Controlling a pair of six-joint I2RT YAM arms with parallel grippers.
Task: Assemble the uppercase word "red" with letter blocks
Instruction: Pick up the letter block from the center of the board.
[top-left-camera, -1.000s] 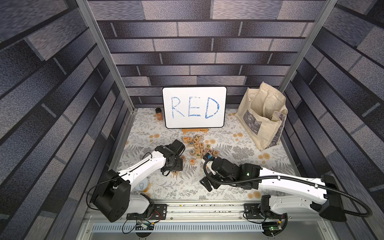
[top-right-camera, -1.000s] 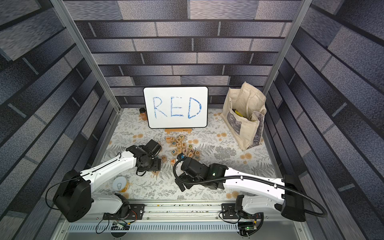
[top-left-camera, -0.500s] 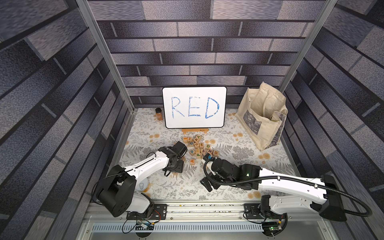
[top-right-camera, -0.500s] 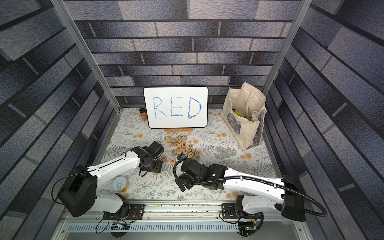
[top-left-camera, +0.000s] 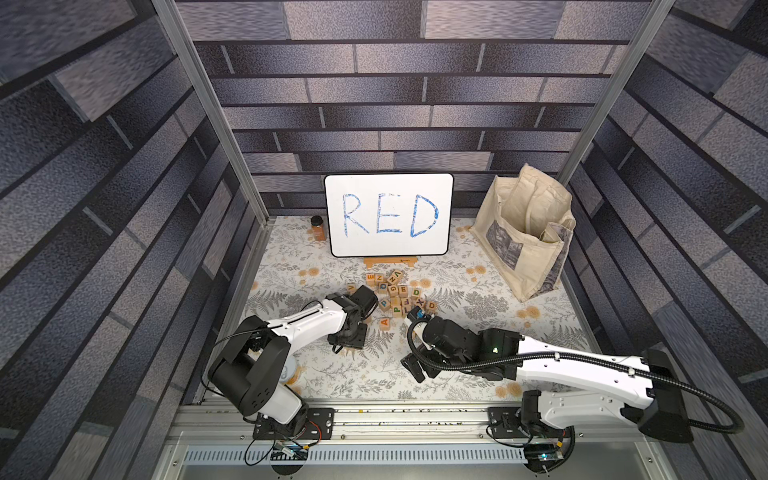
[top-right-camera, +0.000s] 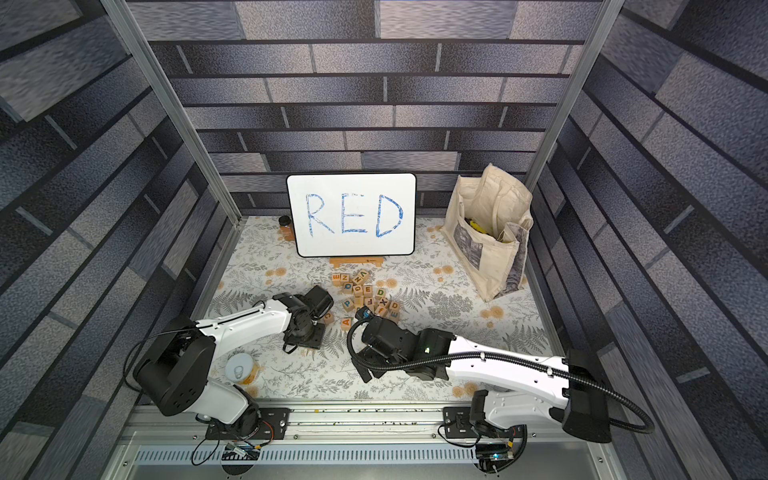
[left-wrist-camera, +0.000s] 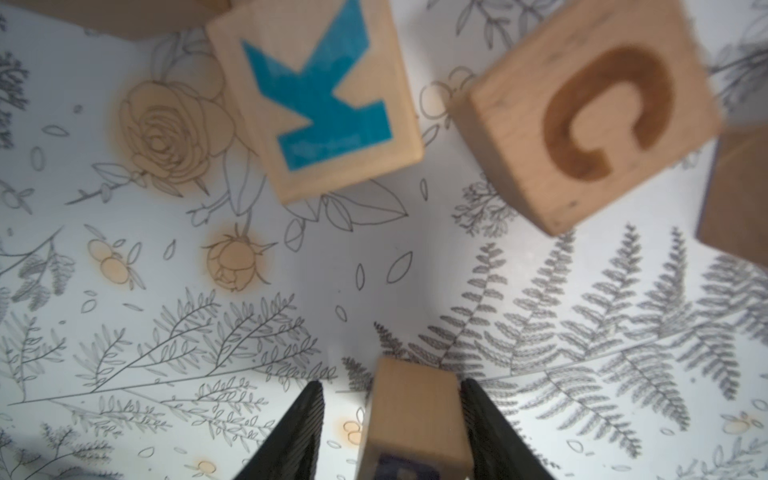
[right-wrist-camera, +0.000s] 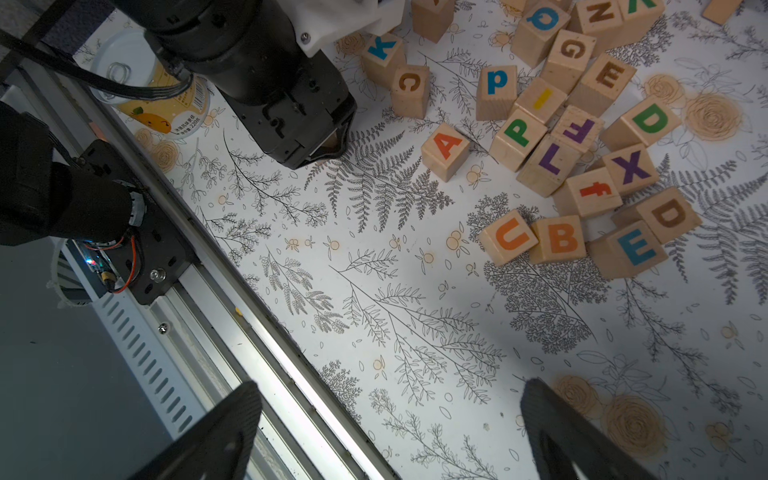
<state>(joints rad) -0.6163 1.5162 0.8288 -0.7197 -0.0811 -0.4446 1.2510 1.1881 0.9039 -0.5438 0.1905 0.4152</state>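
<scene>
Left fingers (left-wrist-camera: 299, 432) are bracketing one block (left-wrist-camera: 415, 415) sitting on the surface (left-wrist-camera: 374, 266). One finger is touching its side and the other is showing a sliver of surface, so they are not clamping it. The block's dark letter is running off the frame edge, so I cannot read it. It is sitting apart from the pile (top-left-camera: 395, 291), toward the robot's left, near the K block (left-wrist-camera: 320, 95) and C block (left-wrist-camera: 598, 112).

Right fingers (right-wrist-camera: 557, 432) are standing spread wide, gripping nothing, hanging over bare surface between the pile and the front rail (right-wrist-camera: 257, 316).

The blue-green E block (right-wrist-camera: 636, 247) is lying at the pile's edge, touching the B block (right-wrist-camera: 561, 239). The green D block (right-wrist-camera: 650, 118) is sitting on the pile's outer side, just beside the X block (right-wrist-camera: 631, 168).

The whiteboard (top-left-camera: 388, 214) is leaning at the back, the tote (top-left-camera: 528, 232) is standing to its right, and the can (top-right-camera: 241, 368) is sitting by the left arm's base.
</scene>
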